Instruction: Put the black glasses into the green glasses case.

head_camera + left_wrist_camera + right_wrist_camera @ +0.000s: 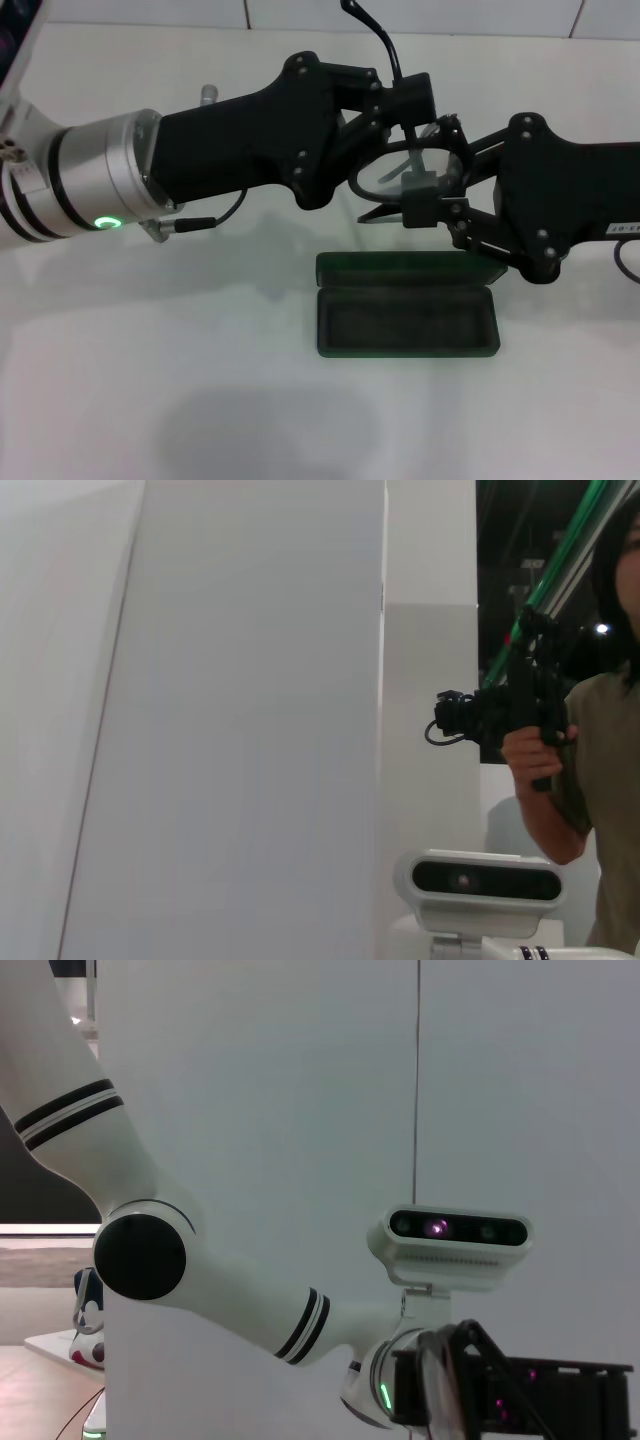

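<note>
Both end effectors [425,160] gripping black glasses [410,165], above open green glasses case [405,310], white table [200,380]

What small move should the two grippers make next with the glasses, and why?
Probably lower the black glasses toward the green glasses case. The left gripper and right gripper both meet at the glasses in the air, behind the case, which lies open on the table with nothing inside.

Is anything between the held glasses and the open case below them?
Nothing visible: the thin black round-lens glasses, held between the left gripper and right gripper, hang above the open dark green hard-shell case.
</note>
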`<state>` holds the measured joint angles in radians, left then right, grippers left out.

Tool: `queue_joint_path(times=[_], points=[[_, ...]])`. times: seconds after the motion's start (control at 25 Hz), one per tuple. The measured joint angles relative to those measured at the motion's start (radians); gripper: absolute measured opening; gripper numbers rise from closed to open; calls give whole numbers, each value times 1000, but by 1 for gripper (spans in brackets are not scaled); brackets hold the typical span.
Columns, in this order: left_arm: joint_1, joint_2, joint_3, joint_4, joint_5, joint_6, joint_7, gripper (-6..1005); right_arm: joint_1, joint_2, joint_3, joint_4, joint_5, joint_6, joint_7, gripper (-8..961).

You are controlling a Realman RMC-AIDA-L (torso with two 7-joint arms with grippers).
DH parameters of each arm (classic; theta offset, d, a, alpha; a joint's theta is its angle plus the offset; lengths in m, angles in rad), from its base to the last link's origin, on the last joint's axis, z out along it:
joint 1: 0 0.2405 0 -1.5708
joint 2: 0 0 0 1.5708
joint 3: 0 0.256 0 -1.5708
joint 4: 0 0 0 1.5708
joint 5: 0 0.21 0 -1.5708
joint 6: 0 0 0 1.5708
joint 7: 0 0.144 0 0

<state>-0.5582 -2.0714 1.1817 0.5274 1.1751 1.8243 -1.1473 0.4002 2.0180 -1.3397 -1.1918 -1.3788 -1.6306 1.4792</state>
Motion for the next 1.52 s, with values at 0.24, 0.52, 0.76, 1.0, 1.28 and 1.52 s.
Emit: queue_joint_path(times=[0.24, 0.52, 0.76, 1.0, 1.28, 1.52], points=[[1, 5, -4, -13, 0, -33, 4, 25, 0, -1, 2, 1, 5, -10, -5, 98], [-12, 5, -2, -15, 1, -70, 30, 25, 13, -1, 18, 26, 24, -30, 1, 97], [-31, 5, 4, -10, 31, -59, 30, 25, 30, -2, 56, 83, 33, -61, 2, 97], [-33, 5, 4, -6, 40, -42, 30, 25, 31, -3, 63, 91, 34, -62, 2, 97], [-32, 5, 4, -6, 40, -31, 31, 26, 37, -2, 64, 101, 33, -61, 3, 97], [-29, 5, -3, -12, 35, -33, 39, 26, 46, -2, 65, 117, 33, -62, 3, 97]])
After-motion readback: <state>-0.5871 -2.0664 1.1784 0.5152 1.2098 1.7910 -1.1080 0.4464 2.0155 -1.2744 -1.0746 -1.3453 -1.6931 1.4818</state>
